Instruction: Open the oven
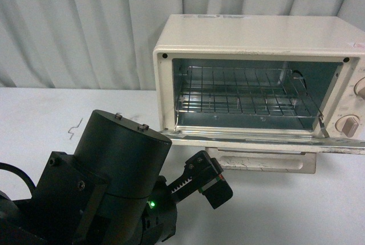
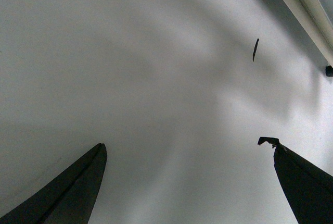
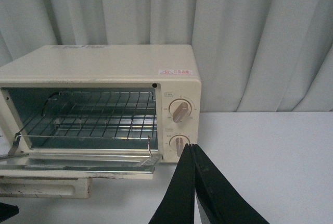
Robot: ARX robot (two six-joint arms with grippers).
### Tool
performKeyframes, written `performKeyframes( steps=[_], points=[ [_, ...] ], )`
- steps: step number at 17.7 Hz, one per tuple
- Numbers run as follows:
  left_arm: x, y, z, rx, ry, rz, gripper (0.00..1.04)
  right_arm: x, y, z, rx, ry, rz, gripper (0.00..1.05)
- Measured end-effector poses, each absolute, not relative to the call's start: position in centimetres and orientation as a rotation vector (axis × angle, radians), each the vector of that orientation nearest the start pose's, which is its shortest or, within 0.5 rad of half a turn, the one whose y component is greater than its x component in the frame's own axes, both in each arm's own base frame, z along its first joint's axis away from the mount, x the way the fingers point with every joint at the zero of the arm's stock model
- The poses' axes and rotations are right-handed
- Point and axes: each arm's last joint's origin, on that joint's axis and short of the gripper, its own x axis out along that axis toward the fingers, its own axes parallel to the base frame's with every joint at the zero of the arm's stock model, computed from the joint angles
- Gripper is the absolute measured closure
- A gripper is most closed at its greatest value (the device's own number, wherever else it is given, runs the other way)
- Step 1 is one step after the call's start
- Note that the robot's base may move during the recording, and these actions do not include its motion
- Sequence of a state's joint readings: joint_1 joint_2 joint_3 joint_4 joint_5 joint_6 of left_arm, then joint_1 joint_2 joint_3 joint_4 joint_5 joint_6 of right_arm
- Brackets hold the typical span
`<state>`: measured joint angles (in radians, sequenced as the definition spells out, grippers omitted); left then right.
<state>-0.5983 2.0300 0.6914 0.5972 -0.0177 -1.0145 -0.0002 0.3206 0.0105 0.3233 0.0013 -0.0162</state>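
The cream-white oven stands on the white table at the right, its door dropped flat open and the beige bar handle at its front edge. The wire rack shows inside, with two round knobs at the right. My left gripper is open and empty, low in front of the door's left end; in its wrist view the fingers stand wide apart over bare table. My right gripper is shut and empty, back from the oven to the right of the knobs.
A grey-white curtain hangs behind the table. A small bent wire piece lies on the table left of the oven. A small dark sliver lies on the table in the left wrist view. My left arm's dark body fills the lower left.
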Motion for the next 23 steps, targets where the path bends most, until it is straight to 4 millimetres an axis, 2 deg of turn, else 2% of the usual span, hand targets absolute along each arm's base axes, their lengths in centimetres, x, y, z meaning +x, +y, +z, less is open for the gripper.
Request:
performKeyframes(
  steps=[9, 11, 12, 16, 17, 23],
  points=[
    [26.7, -18.2, 5.0, -0.716, 0.914, -0.139, 0.07, 10.8, 0.0, 17.0, -0.016, -0.012, -0.002, 1.03],
    [26.7, -18.2, 5.0, -0.716, 0.914, -0.140, 0.07, 10.0, 0.0, 16.3, -0.015, 0.041, 0.000, 1.03],
    [26.7, -18.2, 5.0, -0.716, 0.915, -0.139, 0.07, 9.7, 0.0, 16.8, -0.015, -0.017, 0.000, 1.03],
    [26.7, -18.2, 5.0, -0.715, 0.914, -0.138, 0.07, 9.7, 0.0, 16.7, -0.015, -0.005, -0.001, 1.03],
    [26.7, -18.2, 5.0, -0.715, 0.914, -0.138, 0.07, 9.7, 0.0, 16.7, -0.015, -0.005, 0.000, 0.98],
    [26.7, -18.2, 5.0, -0.715, 0.914, -0.138, 0.07, 9.7, 0.0, 16.7, -0.015, -0.005, 0.000, 0.39]
  ],
)
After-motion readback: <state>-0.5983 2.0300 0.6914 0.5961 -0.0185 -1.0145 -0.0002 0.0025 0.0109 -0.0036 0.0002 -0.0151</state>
